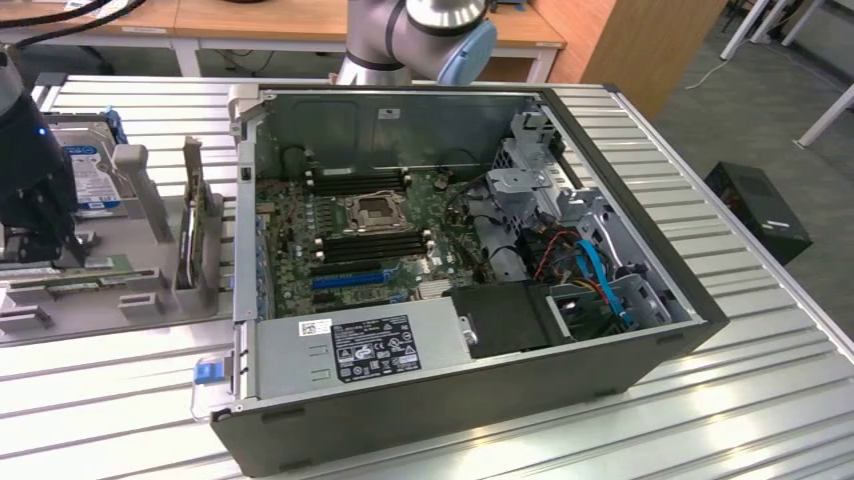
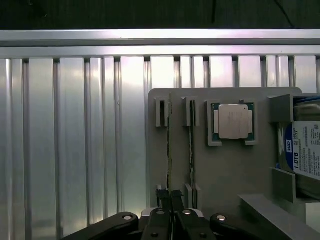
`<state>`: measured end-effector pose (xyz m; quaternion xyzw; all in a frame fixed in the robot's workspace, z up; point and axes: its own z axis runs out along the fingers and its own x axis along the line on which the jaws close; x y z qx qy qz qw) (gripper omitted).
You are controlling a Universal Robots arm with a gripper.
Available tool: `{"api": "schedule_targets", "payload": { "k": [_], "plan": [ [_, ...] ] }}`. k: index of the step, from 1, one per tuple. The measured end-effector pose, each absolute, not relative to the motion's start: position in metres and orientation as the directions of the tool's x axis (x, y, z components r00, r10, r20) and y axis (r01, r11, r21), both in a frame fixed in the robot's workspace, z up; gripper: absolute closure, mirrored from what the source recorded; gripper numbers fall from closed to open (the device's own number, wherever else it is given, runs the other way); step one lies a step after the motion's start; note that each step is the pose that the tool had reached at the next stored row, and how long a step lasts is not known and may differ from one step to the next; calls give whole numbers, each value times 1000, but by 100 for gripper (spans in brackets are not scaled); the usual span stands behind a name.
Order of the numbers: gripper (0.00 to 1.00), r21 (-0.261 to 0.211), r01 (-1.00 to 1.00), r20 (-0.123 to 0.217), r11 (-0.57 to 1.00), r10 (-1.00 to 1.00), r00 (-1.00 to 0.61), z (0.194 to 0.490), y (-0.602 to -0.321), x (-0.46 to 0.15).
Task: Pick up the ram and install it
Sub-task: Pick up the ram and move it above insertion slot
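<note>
Ram [image 2: 169,150] stands on edge in gray tray [image 2: 230,167], gripper [image 2: 169,194] clamped near its end; uneven pull could tilt and jam it.

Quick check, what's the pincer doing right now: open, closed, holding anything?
Pincer: closed on one end of the ram, which stands on edge in the grey holder.

On the label of the hard drive [image 2: 306,150], "1.0TB" is printed sideways beside a "WD" logo; the finer print there cannot be read. In the exterior view, a black label is seen on the power supply [image 1: 360,350], but its small print cannot be made out.
</note>
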<state>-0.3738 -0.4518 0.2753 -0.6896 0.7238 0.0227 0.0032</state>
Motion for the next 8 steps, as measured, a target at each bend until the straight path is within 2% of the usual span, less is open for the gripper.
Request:
{"api": "schedule_targets", "payload": {
  "k": [2,8],
  "plan": [
    [88,29,-998,-36,48,-998,-49,289,-451,-374],
    [88,29,-998,-36,48,-998,-49,300,-451,-374]
  ]
}}
